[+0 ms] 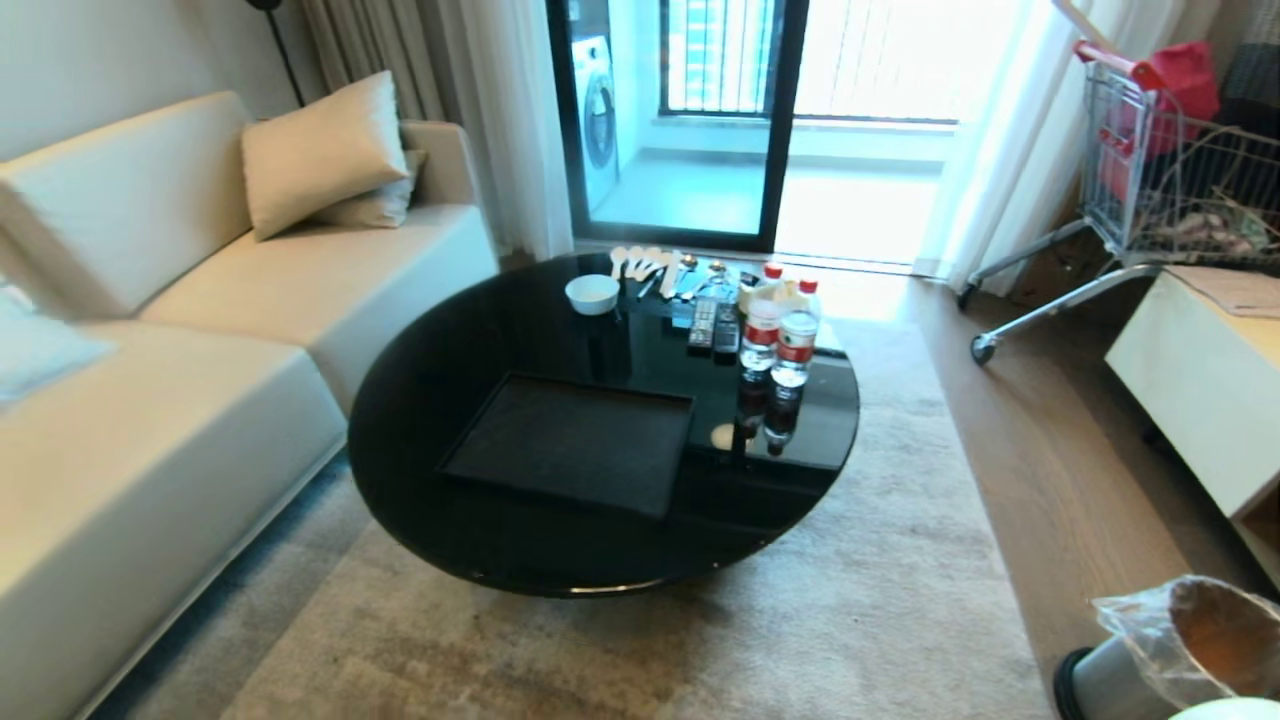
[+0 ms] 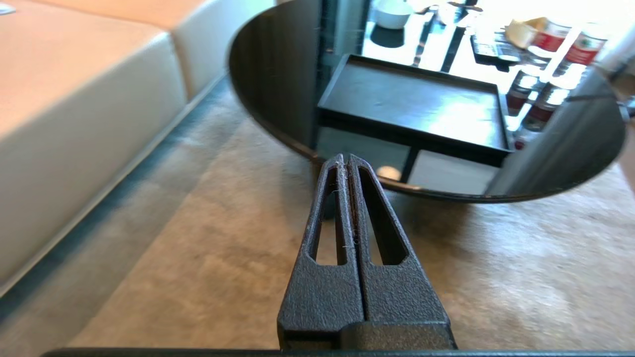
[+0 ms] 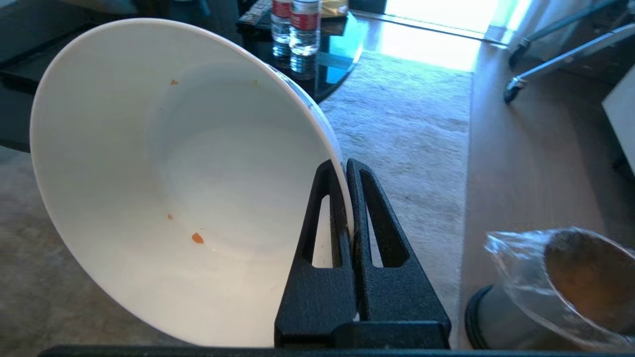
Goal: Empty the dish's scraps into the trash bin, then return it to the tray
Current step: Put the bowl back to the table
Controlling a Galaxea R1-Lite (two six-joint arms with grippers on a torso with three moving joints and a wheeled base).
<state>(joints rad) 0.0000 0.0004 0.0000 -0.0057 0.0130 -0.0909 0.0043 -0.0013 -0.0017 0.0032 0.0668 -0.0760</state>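
From the head view, a big flat black tray [image 1: 570,440] with nothing on it sits on a round shiny black table [image 1: 450,360]. The small steel trash bin [image 1: 1130,680] with a clear bag stands on the floor at the robot's right.

From the left wrist view, the left gripper [image 2: 346,159] is pressed closed, holding nothing, above the rug.

From the right wrist view, the right gripper [image 3: 345,166] pinches the rim of the deep white bowl [image 3: 149,173]. The bowl is tipped on its side near the bin [image 3: 501,317]. Only tiny orange bits [image 3: 197,238] stick inside.
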